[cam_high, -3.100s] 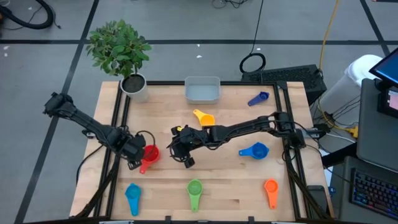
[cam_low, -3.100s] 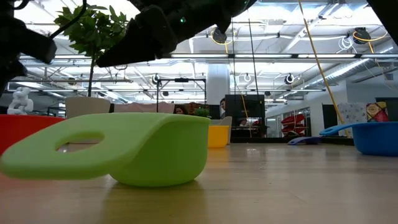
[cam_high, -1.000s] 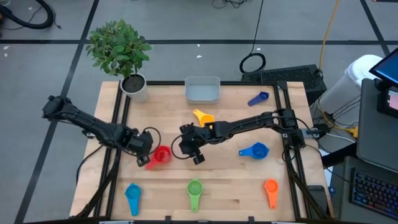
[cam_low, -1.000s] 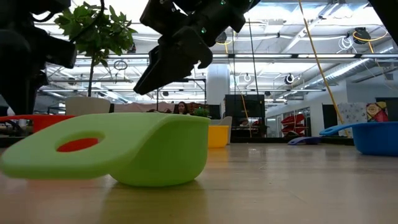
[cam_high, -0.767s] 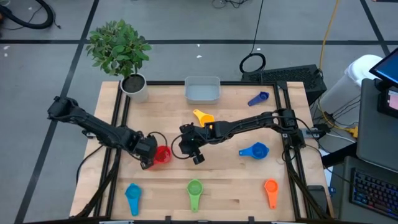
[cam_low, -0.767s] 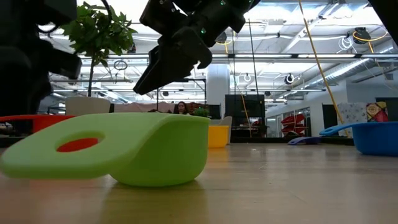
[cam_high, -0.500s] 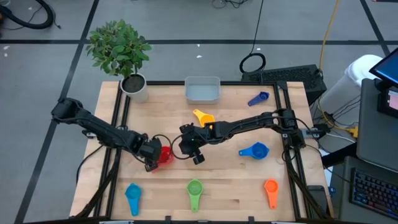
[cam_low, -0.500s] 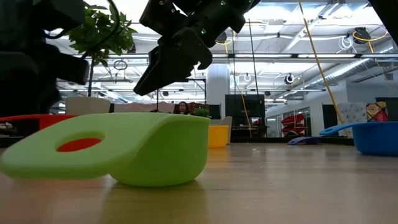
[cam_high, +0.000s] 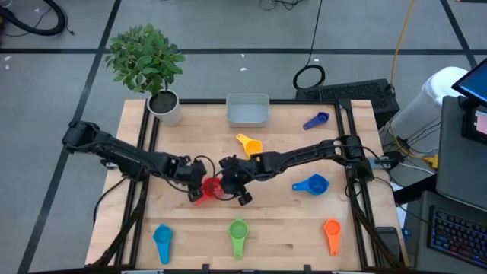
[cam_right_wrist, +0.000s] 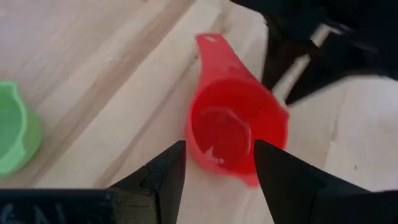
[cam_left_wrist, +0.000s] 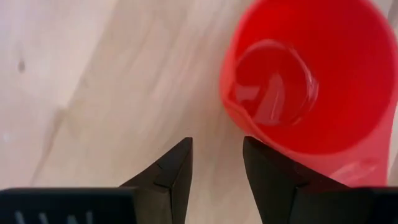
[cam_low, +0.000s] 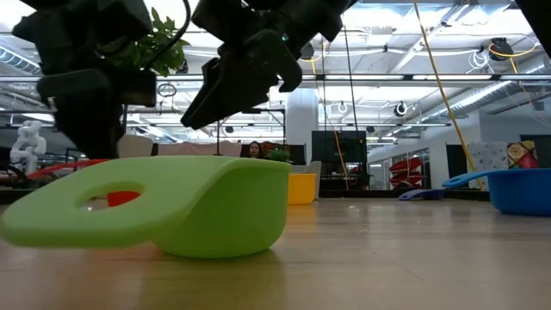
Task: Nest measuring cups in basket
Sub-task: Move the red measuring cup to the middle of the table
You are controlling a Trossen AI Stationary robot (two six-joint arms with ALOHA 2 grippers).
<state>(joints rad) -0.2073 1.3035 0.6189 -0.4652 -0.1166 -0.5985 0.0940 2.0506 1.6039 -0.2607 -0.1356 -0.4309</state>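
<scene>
The red measuring cup [cam_high: 210, 188] stands upright on the table's middle, its handle [cam_high: 199, 199] pointing toward the near left. My left gripper [cam_high: 198, 179] is just left of it, narrowly open, fingers [cam_left_wrist: 217, 142] low over the wood. My right gripper [cam_high: 228, 186] is just right of it, open; in the right wrist view [cam_right_wrist: 219, 144] its fingers stand either side of the cup's bowl [cam_right_wrist: 233, 130]. The pale grey-blue basket [cam_high: 247, 110] sits at the far edge. In the low view red shows through the green cup's handle hole and above its handle. My left gripper has the outer side of one finger [cam_left_wrist: 267, 168] against the red cup's wall [cam_left_wrist: 252, 127], coming level from the table's left; nothing is between its fingers. The cup stands upright on the wood. My right gripper: neither finger touches the cup's bowl.
The other cups lie apart: yellow [cam_high: 249, 143], small dark blue [cam_high: 316, 120], larger blue [cam_high: 310, 184], orange [cam_high: 331, 232], green [cam_high: 238, 234] and light blue [cam_high: 163, 237]. A potted plant [cam_high: 165, 105] stands at the far left corner. Bare wood lies between the yellow cup and the basket.
My left gripper has moved toward the table's right with the red cup ahead of it. The cup has slid rightward along the wood, still upright, and now stands below my right gripper's fingers. My right gripper has stayed nearly where it was.
</scene>
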